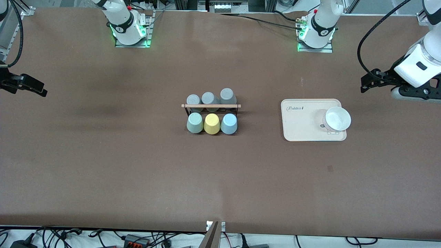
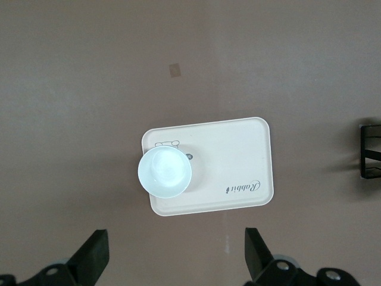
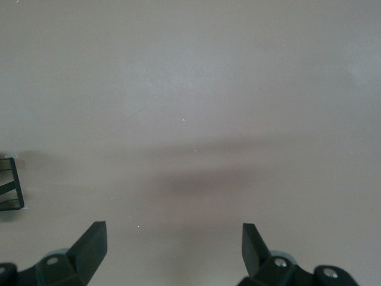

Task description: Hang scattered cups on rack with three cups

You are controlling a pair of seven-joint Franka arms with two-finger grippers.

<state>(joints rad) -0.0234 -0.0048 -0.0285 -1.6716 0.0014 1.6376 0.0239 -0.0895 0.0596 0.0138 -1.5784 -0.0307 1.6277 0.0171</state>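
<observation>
Honestly, looks finished: the green cup [image 1: 195, 123] and blue cup [image 1: 228, 123] sit on the rack [image 1: 211, 106] beside a yellow cup [image 1: 212, 124]. Left gripper [image 1: 373, 83] and right gripper [image 1: 29, 86] wait wide of it over bare desk [image 1: 103, 165], fingers spread, holding nothing. Next move: probably none.

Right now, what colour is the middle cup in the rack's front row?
Yellow cup; front view shows it best.

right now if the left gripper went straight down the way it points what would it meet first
Probably bare brown table just short of the beige plastic tray holding the white bowl. The open left gripper frames empty tabletop, though depth is unclear.
</observation>
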